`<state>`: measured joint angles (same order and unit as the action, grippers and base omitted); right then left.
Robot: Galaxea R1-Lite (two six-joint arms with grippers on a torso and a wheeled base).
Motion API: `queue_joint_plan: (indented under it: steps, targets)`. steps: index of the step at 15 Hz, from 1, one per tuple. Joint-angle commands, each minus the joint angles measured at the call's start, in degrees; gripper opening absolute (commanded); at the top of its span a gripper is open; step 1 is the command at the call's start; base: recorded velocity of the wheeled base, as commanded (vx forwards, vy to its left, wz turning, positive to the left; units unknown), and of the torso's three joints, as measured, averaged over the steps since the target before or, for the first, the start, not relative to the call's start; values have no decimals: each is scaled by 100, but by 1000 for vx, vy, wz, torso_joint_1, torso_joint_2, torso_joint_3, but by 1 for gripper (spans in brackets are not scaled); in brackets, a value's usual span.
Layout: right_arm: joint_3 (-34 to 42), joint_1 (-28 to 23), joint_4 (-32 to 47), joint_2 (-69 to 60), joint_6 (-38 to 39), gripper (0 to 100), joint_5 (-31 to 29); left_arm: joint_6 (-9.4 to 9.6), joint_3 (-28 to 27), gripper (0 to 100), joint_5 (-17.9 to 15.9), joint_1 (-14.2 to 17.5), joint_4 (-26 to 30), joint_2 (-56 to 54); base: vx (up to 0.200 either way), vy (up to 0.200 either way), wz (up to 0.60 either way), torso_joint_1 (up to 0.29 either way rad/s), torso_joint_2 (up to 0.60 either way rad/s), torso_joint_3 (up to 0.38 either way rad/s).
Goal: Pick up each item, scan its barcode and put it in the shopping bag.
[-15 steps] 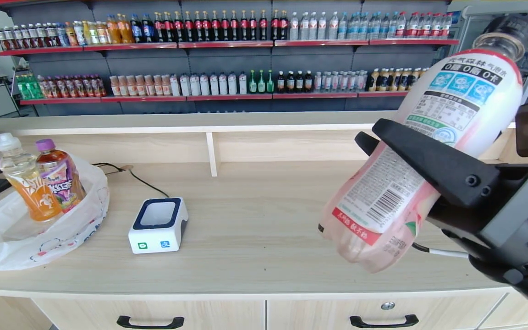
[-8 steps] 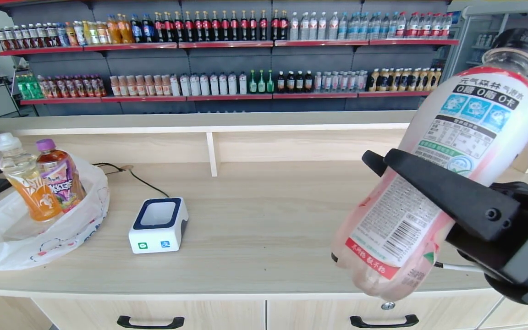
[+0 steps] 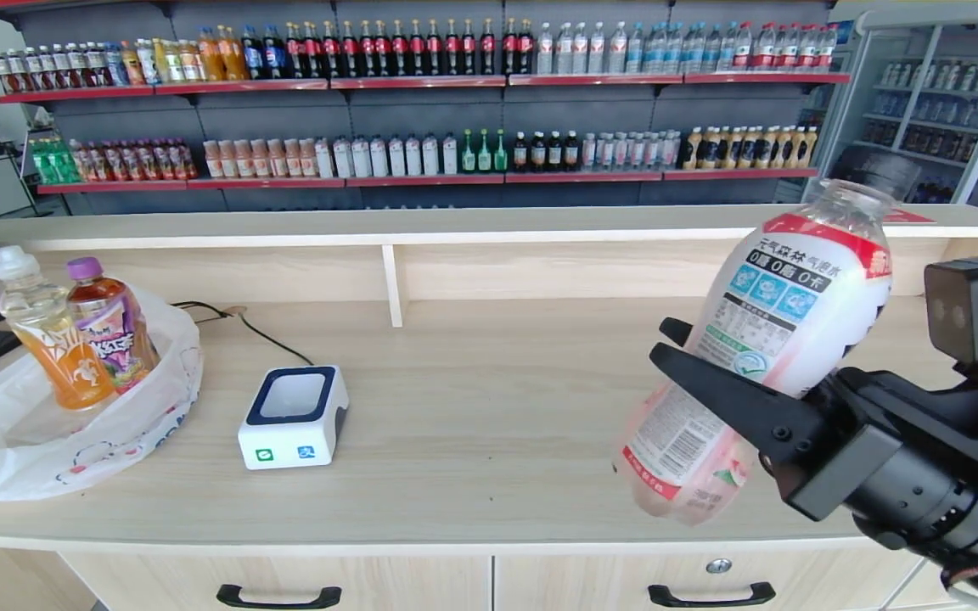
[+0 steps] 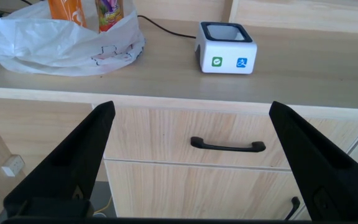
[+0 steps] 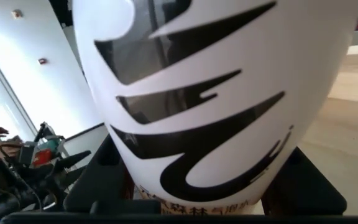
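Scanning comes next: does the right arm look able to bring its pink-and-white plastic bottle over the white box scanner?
Probably yes: nothing stands on the light wooden counter between the pink-and-white plastic bottle and the white box scanner, and the white plastic shopping bag sits beyond it.

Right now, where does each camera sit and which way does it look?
Head view: on the head, looking down at counter, scanner and bag; right gripper holds a bottle.
Left wrist view: low before the counter, facing drawers; open left gripper frames them.
Right wrist view: close against the bottle, gripper fingers beside it.
Shared: head and left wrist views show scanner and bag.
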<state>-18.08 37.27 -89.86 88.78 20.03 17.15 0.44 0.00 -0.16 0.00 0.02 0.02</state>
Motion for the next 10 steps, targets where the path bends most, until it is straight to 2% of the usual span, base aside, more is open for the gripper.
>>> queue_joint_plan:
  steps: [1, 3, 4, 5, 8, 10]
  targets:
    - [-47, -325, -14, 482, -456, 0, -37, 0, 0, 100, -2, 0, -2, -2, 0, 0, 0, 0, 0, 0]
    - [-117, -615, -14, 640, -1001, 0, -37, 0, 0, 100, -2, 0, 6, -2, 0, 0, 0, 0, 0, 0]
    - [-196, -976, -14, 763, -1440, 0, -89, 0, 0, 100, -2, 0, 6, -2, 0, 0, 0, 0, 0, 0]
    - [-231, -1143, -14, 790, -1687, 0, -318, 0, 0, 100, -2, 0, -2, -2, 0, 0, 0, 0, 0, 0]
    - [-284, -1116, -14, 781, -2073, 0, -1944, 9, 0, 100, -2, 0, 6, -2, 0, 0, 0, 0, 0, 0]
    - [-354, -1151, -14, 869, -2328, 0, -2366, 9, 0, 100, -2, 0, -2, -2, 0, 0, 0, 0, 0, 0]
